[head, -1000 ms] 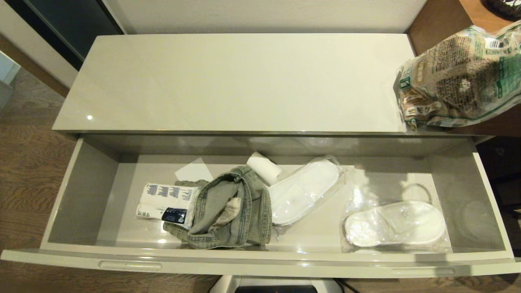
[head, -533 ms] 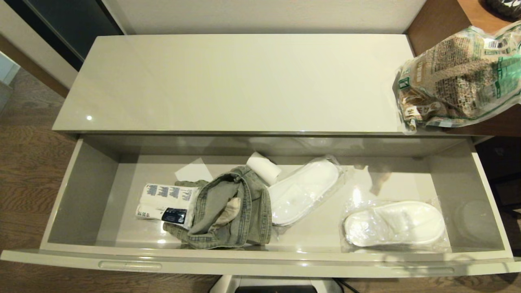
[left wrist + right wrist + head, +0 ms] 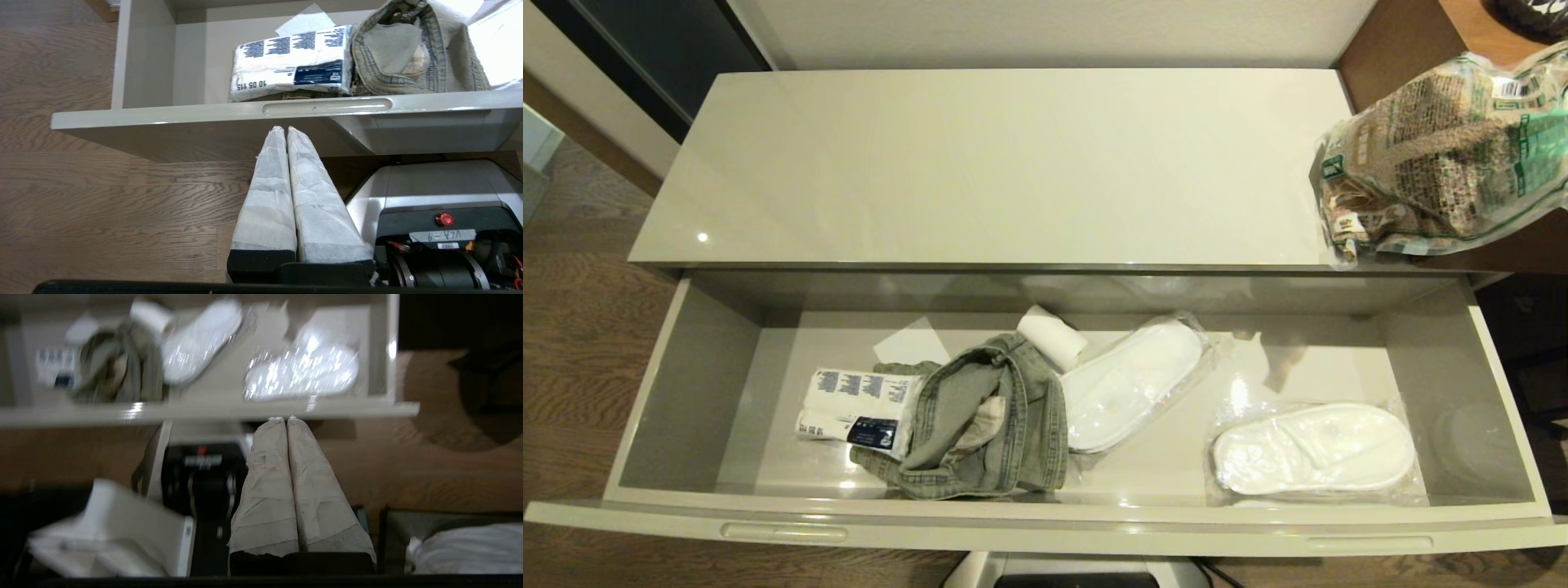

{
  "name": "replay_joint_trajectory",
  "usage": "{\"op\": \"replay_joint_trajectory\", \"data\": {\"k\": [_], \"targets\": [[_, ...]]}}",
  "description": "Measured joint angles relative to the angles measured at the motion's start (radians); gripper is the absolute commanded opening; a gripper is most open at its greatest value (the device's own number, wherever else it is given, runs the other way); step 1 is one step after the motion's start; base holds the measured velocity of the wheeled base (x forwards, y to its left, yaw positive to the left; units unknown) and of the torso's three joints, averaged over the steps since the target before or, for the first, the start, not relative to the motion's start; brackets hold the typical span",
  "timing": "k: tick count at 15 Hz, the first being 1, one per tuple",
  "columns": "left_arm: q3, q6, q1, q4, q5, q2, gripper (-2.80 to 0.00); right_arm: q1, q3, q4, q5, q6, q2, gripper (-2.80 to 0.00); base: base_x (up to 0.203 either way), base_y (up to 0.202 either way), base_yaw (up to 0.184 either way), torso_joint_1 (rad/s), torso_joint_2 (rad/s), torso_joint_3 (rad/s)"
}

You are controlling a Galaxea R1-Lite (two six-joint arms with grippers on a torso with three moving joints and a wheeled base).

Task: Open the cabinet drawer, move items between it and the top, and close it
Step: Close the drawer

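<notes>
- The left claw [image 3: 286,130] has its fingers pressed together, holds nothing, and hangs below the drawer [image 3: 1045,527] front, near the handle slot [image 3: 327,108].
- The right claw [image 3: 282,419] is likewise closed and empty, low beneath the drawer's front edge.
- The open drawer holds a white pack [image 3: 858,408] with blue print, touching a denim garment [image 3: 980,425], plus two wrapped slippers [image 3: 1131,380].
- The crinkly bag [image 3: 1437,155] lies at the cabinet top's [image 3: 996,163] right end, overhanging it.

white pack [image 3: 290,61], beyond left gripper [image 3: 284,130] tips: "10 05 115" | label on robot base [image 3: 442,235], beside gripper: handwriting, unclear
</notes>
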Motion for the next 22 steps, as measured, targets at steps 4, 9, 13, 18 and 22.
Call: {"op": "replay_joint_trajectory", "data": {"k": [4, 9, 13, 18, 22], "targets": [[0.000, 0.000, 0.000, 0.000, 0.000, 0.000, -2.80, 0.067, 0.142, 0.067, -0.023, -0.005, -0.153, -2.80, 0.000, 0.000, 0.000, 0.000, 0.00, 0.000], [0.000, 0.000, 0.000, 0.000, 0.000, 0.000, -2.80, 0.012, 0.477, 0.017, -0.024, -0.081, -0.374, -2.80, 0.000, 0.000, 0.000, 0.000, 0.00, 0.000], [0.000, 0.000, 0.000, 0.000, 0.000, 0.000, -2.80, 0.029, 0.729, -0.150, -0.028, -0.083, -0.489, -2.80, 0.000, 0.000, 0.000, 0.000, 0.00, 0.000], [0.000, -0.001, 0.000, 0.000, 0.000, 0.000, -2.80, 0.056, 1.215, -0.746, -0.143, -0.086, -0.642, -2.80, 0.000, 0.000, 0.000, 0.000, 0.00, 0.000], [0.000, 0.000, 0.000, 0.000, 0.000, 0.000, -2.80, 0.063, 1.369, -1.139, -0.197, -0.139, -0.683, -2.80, 0.000, 0.000, 0.000, 0.000, 0.00, 0.000]]}}
